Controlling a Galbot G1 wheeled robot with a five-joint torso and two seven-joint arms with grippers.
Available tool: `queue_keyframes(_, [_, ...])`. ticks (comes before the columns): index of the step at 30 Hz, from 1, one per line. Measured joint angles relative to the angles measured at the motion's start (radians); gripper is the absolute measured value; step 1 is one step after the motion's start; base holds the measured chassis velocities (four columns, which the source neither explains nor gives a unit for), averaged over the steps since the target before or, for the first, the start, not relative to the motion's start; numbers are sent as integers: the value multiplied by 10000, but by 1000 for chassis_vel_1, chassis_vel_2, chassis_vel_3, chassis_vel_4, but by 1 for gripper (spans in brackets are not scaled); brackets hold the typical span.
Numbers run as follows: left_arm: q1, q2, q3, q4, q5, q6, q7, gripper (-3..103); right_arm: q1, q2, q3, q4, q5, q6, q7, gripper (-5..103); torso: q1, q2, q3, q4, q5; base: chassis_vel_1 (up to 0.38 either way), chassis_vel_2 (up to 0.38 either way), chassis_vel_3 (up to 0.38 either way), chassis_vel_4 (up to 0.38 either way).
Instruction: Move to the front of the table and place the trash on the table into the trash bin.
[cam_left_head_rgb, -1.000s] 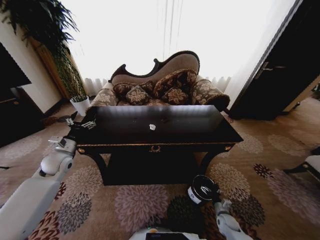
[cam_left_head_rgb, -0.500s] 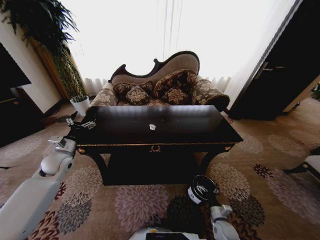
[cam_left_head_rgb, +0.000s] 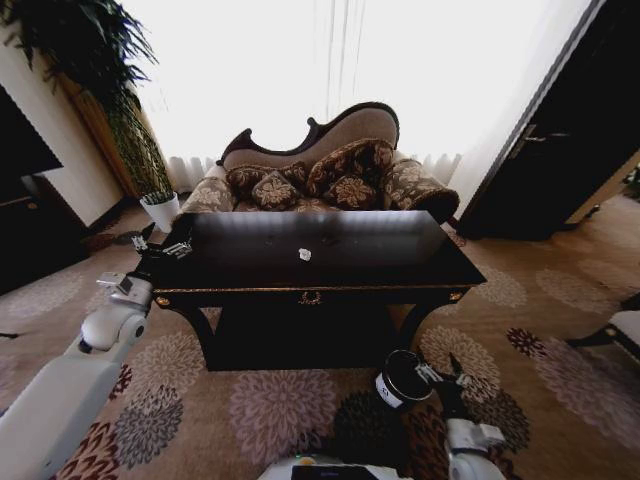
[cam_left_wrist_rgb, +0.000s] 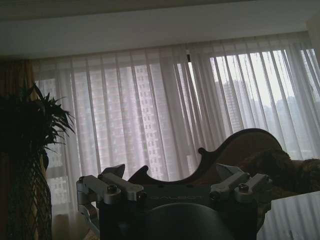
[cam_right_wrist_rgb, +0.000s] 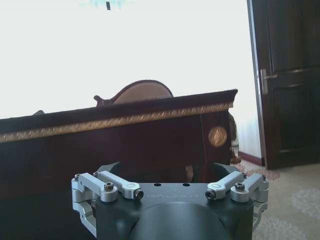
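Observation:
The glossy black table (cam_left_head_rgb: 400, 262) stands just ahead of me. On its top lie the trash pieces: a crumpled white wad (cam_left_head_rgb: 305, 254) near the middle and a smaller pale bit (cam_left_head_rgb: 328, 240) behind it. The black trash bin (cam_left_head_rgb: 403, 378) with a white label sits on the carpet at the table's front right. My right gripper (cam_left_head_rgb: 442, 376) hangs open just right of the bin, holding nothing; in the right wrist view the right gripper (cam_right_wrist_rgb: 166, 168) faces the table's gold-trimmed edge (cam_right_wrist_rgb: 120, 120). My left gripper (cam_left_head_rgb: 162, 245) is open at the table's left end, and in the left wrist view the left gripper (cam_left_wrist_rgb: 172, 172) holds nothing.
A patterned brown sofa (cam_left_head_rgb: 320, 170) stands behind the table under bright curtains. A white plant pot (cam_left_head_rgb: 160, 210) and a tall plant (cam_left_head_rgb: 90, 60) are at the back left, a dark door (cam_left_head_rgb: 560, 130) at the right. Flowered carpet lies open in front.
My right gripper has risen at the trash bin's right side and turned a little. The left arm, table and trash have stayed put.

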Motion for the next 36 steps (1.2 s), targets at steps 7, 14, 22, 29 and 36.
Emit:
queue_keyframes(7, [0, 0, 0, 0, 0, 1, 0, 100, -382, 66, 684, 886, 142, -86, 139, 100, 0, -2, 0, 0, 0, 0, 0, 0, 0])
queue_keyframes(14, [0, 0, 0, 0, 0, 0, 0, 100, -496, -317, 1085, 1477, 316, -535, 247, 100, 0, -2, 0, 1, 0, 0, 0, 0, 0])
queue_keyframes(22, [0, 0, 0, 0, 0, 1, 0, 100, -429, -1045, 848, 2182, 271, -1158, 311, 100, 0, -2, 1, 0, -1, 0, 0, 0, 0])
queue_keyframes(29, [0, 0, 0, 0, 0, 1, 0, 100, 156, -2252, 93, 2867, 210, -1939, 535, 100, 0, -2, 2, 1, 1, 0, 0, 0, 0])
queue_keyframes(36, [0, 0, 0, 0, 0, 1, 0, 100, 1175, -3759, -843, 3030, 489, -2752, 1017, 100, 1, -2, 2, 2, 1, 0, 0, 0, 0])
